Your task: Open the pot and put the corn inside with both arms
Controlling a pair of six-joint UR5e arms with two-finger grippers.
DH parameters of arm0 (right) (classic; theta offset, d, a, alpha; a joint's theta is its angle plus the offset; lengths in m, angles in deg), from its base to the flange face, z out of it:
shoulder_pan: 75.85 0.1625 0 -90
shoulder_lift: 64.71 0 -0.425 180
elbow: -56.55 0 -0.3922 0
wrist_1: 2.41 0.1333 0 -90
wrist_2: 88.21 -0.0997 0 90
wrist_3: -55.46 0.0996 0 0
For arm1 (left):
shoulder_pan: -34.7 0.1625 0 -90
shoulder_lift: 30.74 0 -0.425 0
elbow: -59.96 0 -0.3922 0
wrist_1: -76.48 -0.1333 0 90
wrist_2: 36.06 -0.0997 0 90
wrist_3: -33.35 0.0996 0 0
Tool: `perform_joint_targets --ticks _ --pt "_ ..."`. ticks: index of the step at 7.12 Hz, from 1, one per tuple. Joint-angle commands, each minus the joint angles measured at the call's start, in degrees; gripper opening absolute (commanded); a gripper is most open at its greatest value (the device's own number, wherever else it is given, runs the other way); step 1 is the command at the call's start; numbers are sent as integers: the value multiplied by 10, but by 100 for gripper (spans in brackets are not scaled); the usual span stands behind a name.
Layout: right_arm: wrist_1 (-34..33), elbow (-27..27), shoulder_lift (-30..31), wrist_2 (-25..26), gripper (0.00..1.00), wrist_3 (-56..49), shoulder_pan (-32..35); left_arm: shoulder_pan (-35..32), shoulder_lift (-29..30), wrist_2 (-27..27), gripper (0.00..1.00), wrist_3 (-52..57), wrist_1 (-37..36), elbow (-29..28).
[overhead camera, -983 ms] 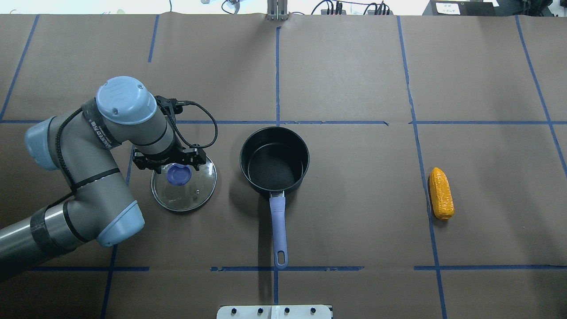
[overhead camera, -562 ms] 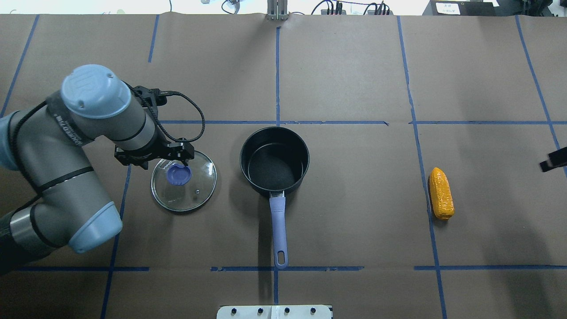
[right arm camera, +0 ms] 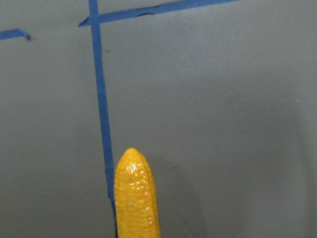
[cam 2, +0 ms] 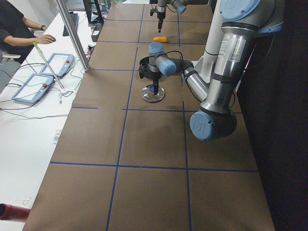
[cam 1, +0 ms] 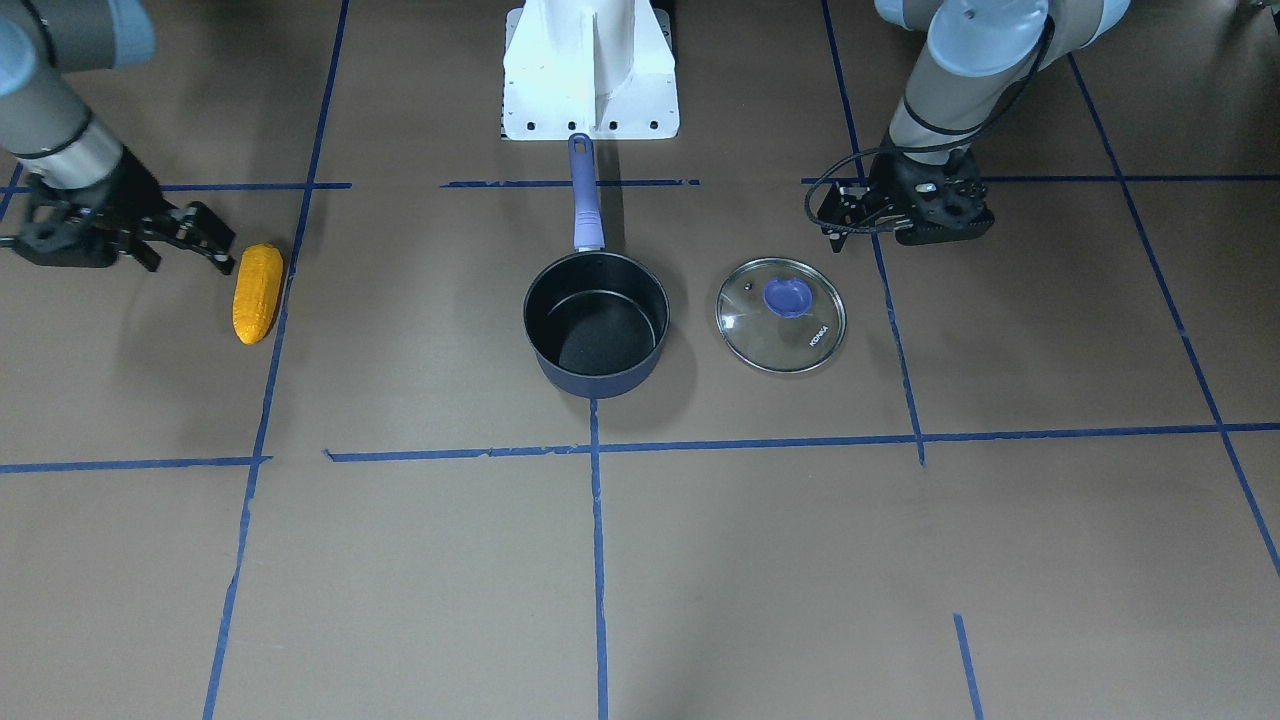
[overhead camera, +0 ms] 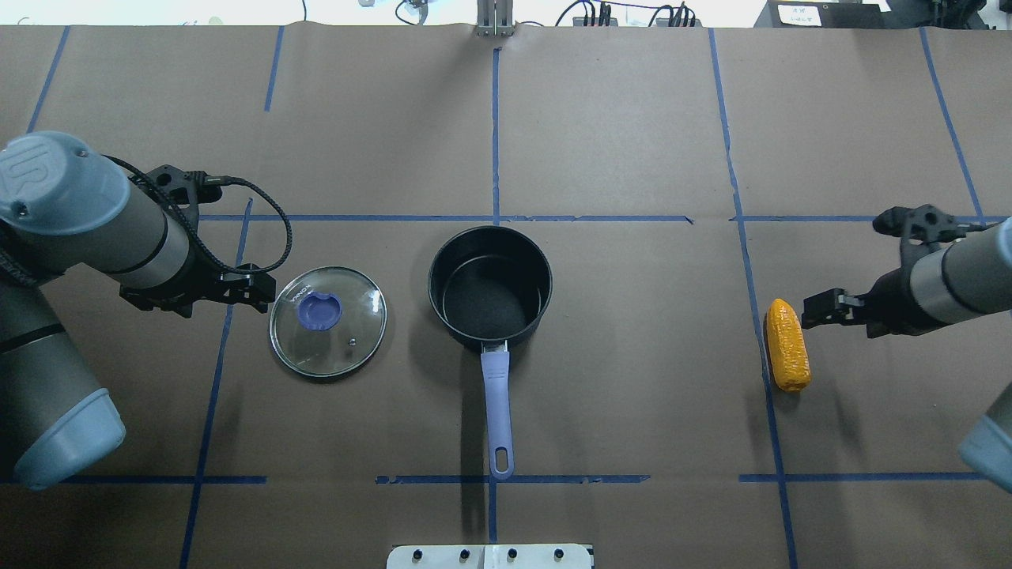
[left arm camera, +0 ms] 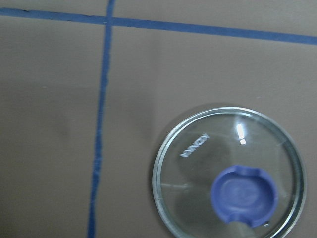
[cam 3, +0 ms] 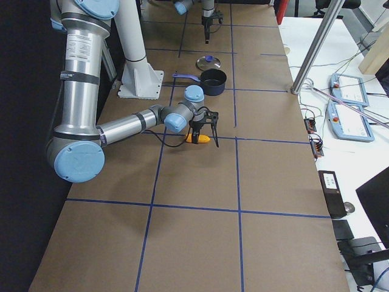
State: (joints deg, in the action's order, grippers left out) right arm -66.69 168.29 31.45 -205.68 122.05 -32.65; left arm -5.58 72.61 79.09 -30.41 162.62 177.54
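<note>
The navy pot (overhead camera: 490, 284) stands uncovered at the table's middle, its purple-blue handle (overhead camera: 496, 403) pointing toward the robot. The glass lid (overhead camera: 328, 320) lies flat on the table to its left; it also shows in the left wrist view (left arm camera: 228, 183). The orange-yellow corn (overhead camera: 788, 345) lies far right on a blue tape line. My left gripper (cam 1: 940, 232) is open and empty, just left of the lid and clear of it. My right gripper (cam 1: 185, 258) is open and hovers right beside the corn (cam 1: 257, 292), not touching it. The right wrist view shows the corn's tip (right arm camera: 136, 198).
Brown paper with blue tape lines (overhead camera: 496, 218) covers the table. The white robot base (cam 1: 590, 70) stands behind the pot handle. Along the far edge run a metal post (cam 2: 72, 36) and devices (cam 3: 349, 91). A person (cam 2: 19, 29) sits at the side.
My left gripper has drawn away from the lid's knob to the left, leaving the lid on the table. My right arm has come in from the right, up to the corn.
</note>
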Motion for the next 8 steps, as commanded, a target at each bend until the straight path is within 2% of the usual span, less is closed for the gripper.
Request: perform_joint_targets --ticks 1,2,3,4,5,6,7,8 --pt "2 -30 -28 14 98 24 -37 -1 -6 0 100 3 -1 5" --pt "2 -42 -30 17 98 23 -55 -1 -7 -1 100 4 -1 5" --pt "1 -64 -57 22 97 24 -62 -1 -7 -1 100 4 -1 5" --pt "2 -79 -62 22 92 23 -62 -1 -7 -1 100 4 -1 5" --pt "2 -78 -60 22 59 25 -61 -1 -7 -1 100 4 -1 5" --pt "2 -75 -55 21 16 24 -58 -2 -7 -1 100 4 -1 5" --pt "2 -72 -53 21 1 23 -56 -2 -6 -1 100 3 -1 6" --pt "2 -58 -52 21 0 23 -56 -3 -7 -1 100 3 -1 9"
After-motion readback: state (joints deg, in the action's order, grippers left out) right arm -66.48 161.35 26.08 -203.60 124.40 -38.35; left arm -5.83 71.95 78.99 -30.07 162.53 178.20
